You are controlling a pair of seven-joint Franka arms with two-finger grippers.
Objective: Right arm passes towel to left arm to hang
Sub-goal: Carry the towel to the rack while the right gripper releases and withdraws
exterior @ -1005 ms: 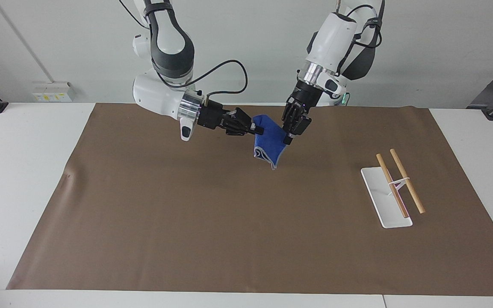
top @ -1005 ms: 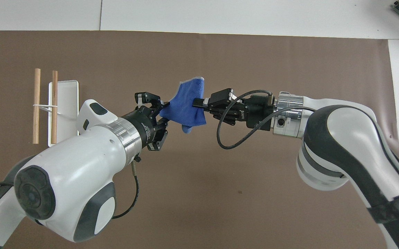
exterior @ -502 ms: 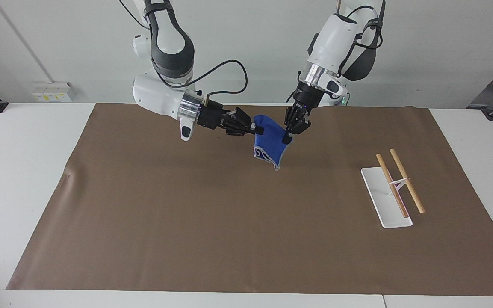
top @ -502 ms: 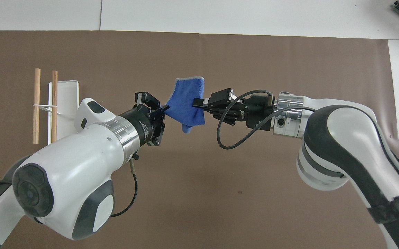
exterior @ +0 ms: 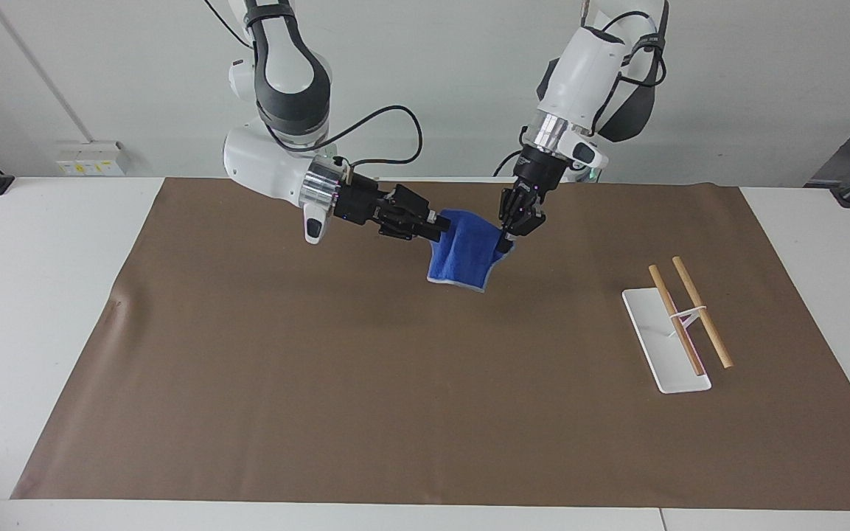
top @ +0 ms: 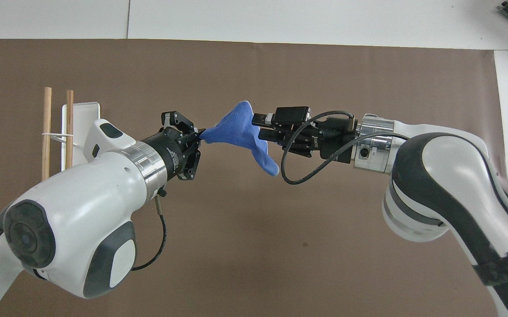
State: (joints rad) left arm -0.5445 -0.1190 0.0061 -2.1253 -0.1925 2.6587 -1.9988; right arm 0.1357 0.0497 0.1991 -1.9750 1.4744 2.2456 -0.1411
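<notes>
The blue towel (exterior: 465,251) hangs in the air over the brown mat, held by the left gripper alone. My right gripper (exterior: 439,223) reaches in level from the right arm's end and is opening at one edge of the towel. My left gripper (exterior: 507,232) points down and pinches the towel's other corner. In the overhead view the towel (top: 236,130) is drawn to a point at the left gripper (top: 199,134), the right gripper (top: 258,127) is open beside its other end, and a loose flap droops below.
A white rack base (exterior: 664,346) with two wooden rods (exterior: 701,310) stands on the brown mat (exterior: 321,369) toward the left arm's end; it also shows in the overhead view (top: 82,119). White table surrounds the mat.
The left gripper closed on the towel's corner and drew back toward its own end. The towel went from the right gripper's hold to the left gripper's. The right gripper turned slightly.
</notes>
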